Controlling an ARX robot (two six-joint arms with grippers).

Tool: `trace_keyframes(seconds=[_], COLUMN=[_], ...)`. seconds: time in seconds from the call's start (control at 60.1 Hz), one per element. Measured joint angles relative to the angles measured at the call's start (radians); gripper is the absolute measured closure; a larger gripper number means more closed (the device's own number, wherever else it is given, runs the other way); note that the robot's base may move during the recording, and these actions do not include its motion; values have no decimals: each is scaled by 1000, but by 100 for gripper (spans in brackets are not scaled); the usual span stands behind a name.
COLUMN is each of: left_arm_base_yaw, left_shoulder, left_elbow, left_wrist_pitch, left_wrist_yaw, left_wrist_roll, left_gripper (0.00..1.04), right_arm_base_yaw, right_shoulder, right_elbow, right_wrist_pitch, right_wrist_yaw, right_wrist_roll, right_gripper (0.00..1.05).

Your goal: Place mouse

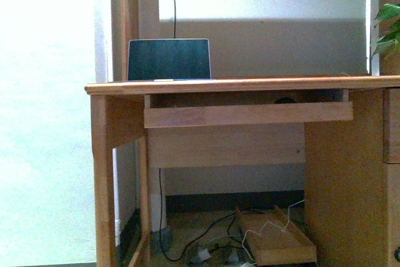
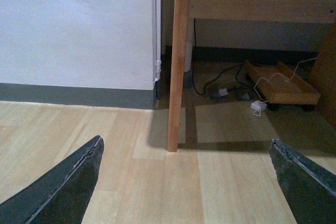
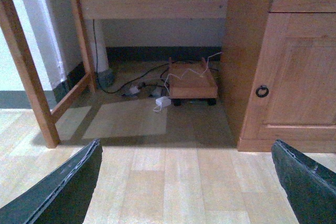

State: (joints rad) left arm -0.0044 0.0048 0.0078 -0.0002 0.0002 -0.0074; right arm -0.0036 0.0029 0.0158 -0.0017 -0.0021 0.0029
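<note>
Not started: left end effector [image 2: 185,141] and right end effector [image 3: 186,142] spread wide, empty, aimed at floor [image 2: 157,182]. Probable mouse [image 1: 286,99] a dark dome centre-right in front view, on pull-out tray [image 1: 250,115] beneath bench [image 1: 250,84] top. Grasp and placing all to do.

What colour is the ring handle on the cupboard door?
The ring handle is black; right wrist view shows it best.

Worktop [image 1: 281,83] seen edge-on, open R of laptop [image 1: 169,59]; plant [image 1: 389,29] crowds far R end. Pull-out shelf [image 1: 248,115] juts just under the front edge. Below: leg [image 2: 178,61] on L, cabinet [image 3: 294,66] on R, cables [image 3: 118,88] & wheeled tray [image 3: 191,83] btw them; floor [image 3: 178,182] in front open.
</note>
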Motion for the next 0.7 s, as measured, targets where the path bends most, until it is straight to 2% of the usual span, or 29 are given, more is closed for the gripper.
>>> trace_keyframes(seconds=[0.699], left_arm_base_yaw=[0], left_shoulder=[0], left_elbow=[0], left_wrist_pitch=[0], left_wrist_yaw=[0], left_wrist_roll=[0], left_gripper=[8], right_arm_base_yaw=[0], right_shoulder=[0], right_elbow=[0], right_wrist_pitch=[0], right_wrist_yaw=[0], right_wrist_roll=[0], right_gripper=[7])
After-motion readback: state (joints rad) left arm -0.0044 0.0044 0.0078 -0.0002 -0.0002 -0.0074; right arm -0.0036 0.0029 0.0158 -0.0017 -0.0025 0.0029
